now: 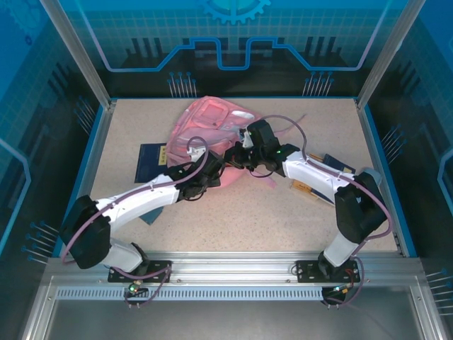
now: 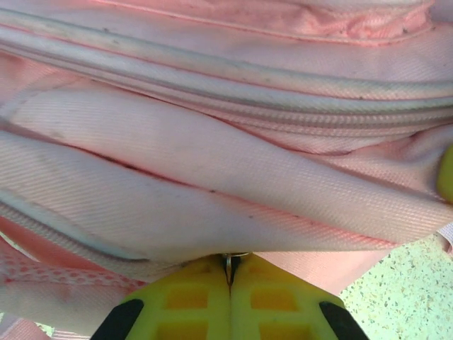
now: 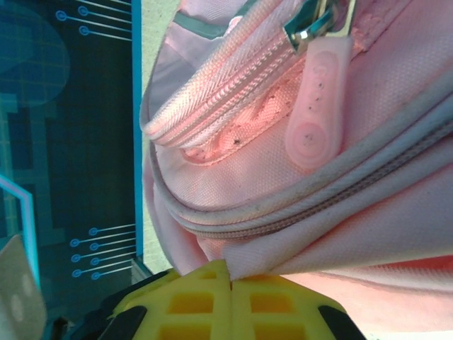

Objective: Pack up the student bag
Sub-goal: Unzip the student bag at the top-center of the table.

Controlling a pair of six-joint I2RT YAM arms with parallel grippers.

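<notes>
- A speckled table (image 1: 283, 219) inside a blue-lit, glass-walled enclosure: the pink student bag (image 1: 212, 120) lies crumpled towards the far middle, with both arms reaching in to meet at its near edge.
- The left gripper (image 2: 228, 263) has its yellow fingers pressed together under a lower fold of the bag. It seems to nip a sliver of fabric or a zip part, though the close view is too tight to be sure.
- The right gripper (image 3: 230, 273) is clamped on a corner of pink fabric just below a zip line.
- The step in hand looks like getting hold of the bag to open it; nothing appears packed yet. The next move likely calls for drawing the two holds apart or working a zip.
- The overhead view adds the dark blue booklets (image 1: 152, 161) lying beside the bag on the left.
- The right wrist view adds a pink zip pull (image 3: 318, 106) hanging close above the grip.
</notes>
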